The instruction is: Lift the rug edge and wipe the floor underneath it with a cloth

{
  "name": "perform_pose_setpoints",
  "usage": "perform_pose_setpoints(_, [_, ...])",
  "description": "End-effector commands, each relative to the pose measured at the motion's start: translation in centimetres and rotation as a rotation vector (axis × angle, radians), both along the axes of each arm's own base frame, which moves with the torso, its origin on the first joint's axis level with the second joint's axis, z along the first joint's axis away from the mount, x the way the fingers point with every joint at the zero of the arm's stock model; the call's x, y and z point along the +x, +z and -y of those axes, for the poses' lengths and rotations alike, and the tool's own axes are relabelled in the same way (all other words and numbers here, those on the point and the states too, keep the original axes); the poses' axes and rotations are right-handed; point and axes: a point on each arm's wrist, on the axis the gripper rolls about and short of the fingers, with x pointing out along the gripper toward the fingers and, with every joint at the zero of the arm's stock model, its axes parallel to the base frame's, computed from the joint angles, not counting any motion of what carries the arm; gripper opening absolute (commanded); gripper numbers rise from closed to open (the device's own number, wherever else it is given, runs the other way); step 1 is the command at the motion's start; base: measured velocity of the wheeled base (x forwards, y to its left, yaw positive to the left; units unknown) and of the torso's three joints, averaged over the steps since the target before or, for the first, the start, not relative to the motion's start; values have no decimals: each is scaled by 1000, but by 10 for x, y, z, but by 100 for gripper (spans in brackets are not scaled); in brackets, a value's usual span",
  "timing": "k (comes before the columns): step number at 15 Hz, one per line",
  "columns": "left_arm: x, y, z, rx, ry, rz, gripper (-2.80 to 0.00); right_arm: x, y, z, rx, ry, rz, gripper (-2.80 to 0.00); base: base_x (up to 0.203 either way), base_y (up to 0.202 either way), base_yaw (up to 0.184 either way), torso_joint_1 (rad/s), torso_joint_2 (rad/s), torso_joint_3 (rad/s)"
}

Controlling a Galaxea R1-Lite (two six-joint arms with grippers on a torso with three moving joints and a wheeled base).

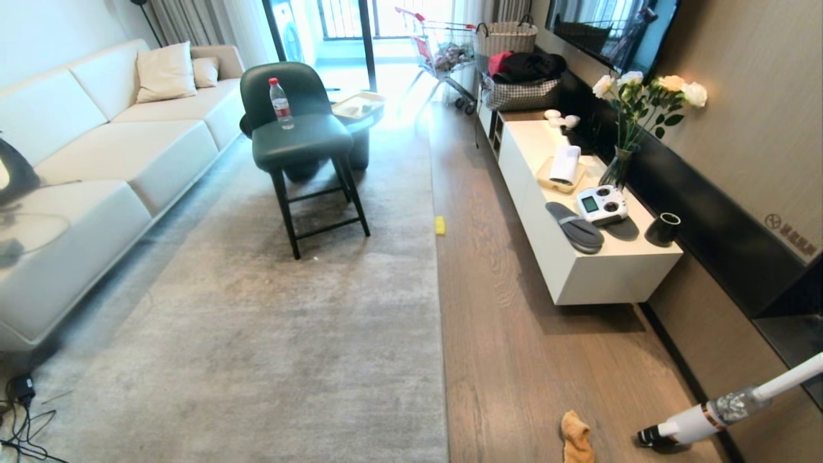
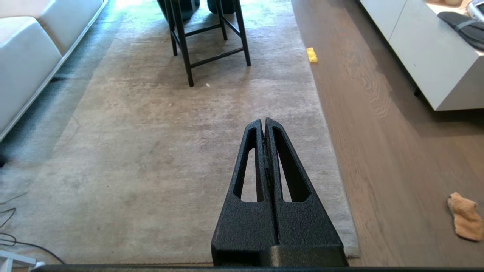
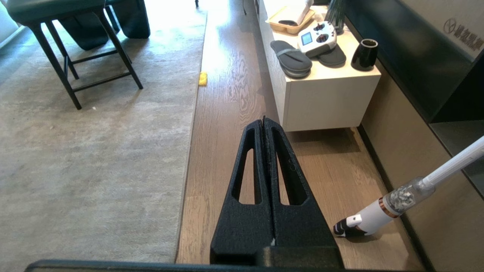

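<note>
The rug edge (image 1: 439, 308) runs straight down the room where the big light grey rug meets the floor (image 1: 514, 334) of grey-brown planks. It lies flat. The cloth (image 1: 577, 438), a crumpled orange-tan rag, rests on the floor near the bottom of the head view, also seen as the cloth (image 2: 464, 216) in the left wrist view. My left gripper (image 2: 264, 121) hangs shut and empty above the rug, close to the rug edge (image 2: 332, 158). My right gripper (image 3: 263, 120) hangs shut and empty above the floor (image 3: 227, 113), beside the rug edge (image 3: 191, 132). Neither arm shows in the head view.
A dark green stool (image 1: 302, 138) with a bottle stands on the rug, a cream sofa (image 1: 96, 161) to its left. A white low cabinet (image 1: 578, 257) lines the right wall. A small yellow block (image 1: 440, 224) lies at the rug's border. A white stick vacuum (image 1: 714, 411) leans at the right.
</note>
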Motion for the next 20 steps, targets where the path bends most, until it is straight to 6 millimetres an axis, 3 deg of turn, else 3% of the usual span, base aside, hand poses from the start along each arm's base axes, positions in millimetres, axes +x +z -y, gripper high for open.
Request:
perform_pose_setpoints(1, [0,0,0,0,1,0,-280,0,0,0,0,0,-1,-280,0,0,0,206,-573,-354])
perform_pose_setpoints(7, [0,0,0,0,1,-1,-280,0,0,0,0,0,-1,-280,0,0,0,231,-570,-343])
perform_pose_setpoints(20, [0,0,0,0,1,-1,-280,0,0,0,0,0,-1,-280,0,0,0,151,-345,-197])
